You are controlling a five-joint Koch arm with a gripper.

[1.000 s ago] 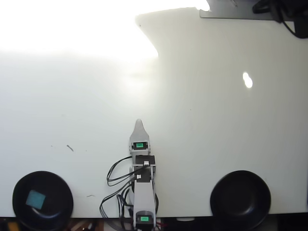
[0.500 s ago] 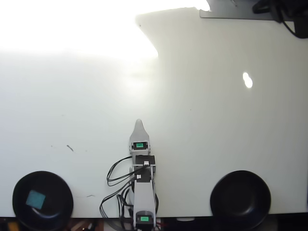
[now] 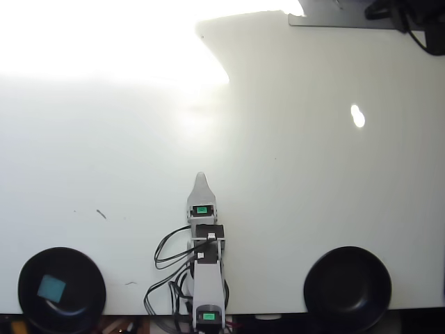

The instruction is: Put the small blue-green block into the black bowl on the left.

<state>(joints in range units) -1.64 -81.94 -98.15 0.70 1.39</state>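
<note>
At lower left of the overhead view, the black bowl (image 3: pixel 62 290) is seen at the near edge of the white table (image 3: pixel 313 174), and the small blue-green block (image 3: pixel 51 287) is lying inside it, left of the bowl's centre. A short dark mark (image 3: pixel 101 214) is seen on the table above that bowl. At centre bottom the arm (image 3: pixel 207 271) is folded back close to its base, stretched straight up the picture, with black cables (image 3: pixel 167 254) looped at its left side. The gripper (image 3: pixel 201 177) is pointed away from the base and is resting over bare table, well apart from both bowls; only one pale tip is seen, so how far it is open cannot be told, and nothing is seen held. At lower right a second black bowl (image 3: pixel 347 287) is seen. Strong glare (image 3: pixel 104 42) is spread over the upper left of the table.
</note>
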